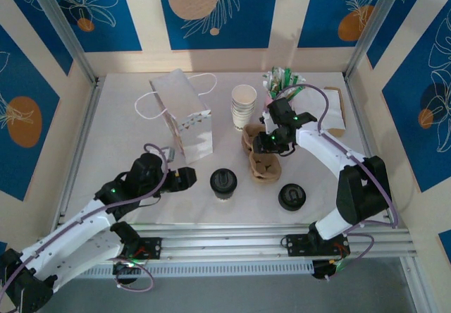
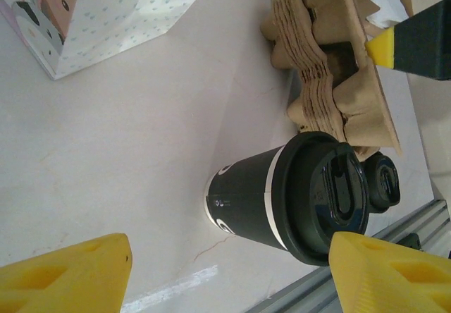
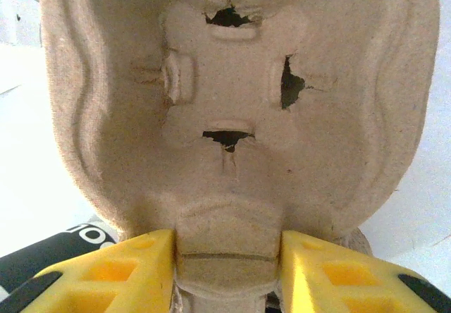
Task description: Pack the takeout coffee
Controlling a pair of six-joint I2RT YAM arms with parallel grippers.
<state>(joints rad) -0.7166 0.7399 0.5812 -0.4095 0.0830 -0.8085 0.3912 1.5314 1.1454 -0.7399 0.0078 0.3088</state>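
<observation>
The left claw (image 1: 189, 179) is open wide, its yellow fingers (image 2: 70, 274) short of the takeout coffee (image 2: 282, 200) and not touching it. The coffee is a small dark cup with a thin white band and a round black lid, and it stands up on the white desk (image 1: 127, 151), just in front of the paper bag (image 1: 187, 119). The right claw (image 3: 229, 264) is pinched tight on the middle ridge of the brown cup tray (image 3: 232, 115), and a second cup (image 1: 292, 197) just like the first stands near that tray.
</observation>
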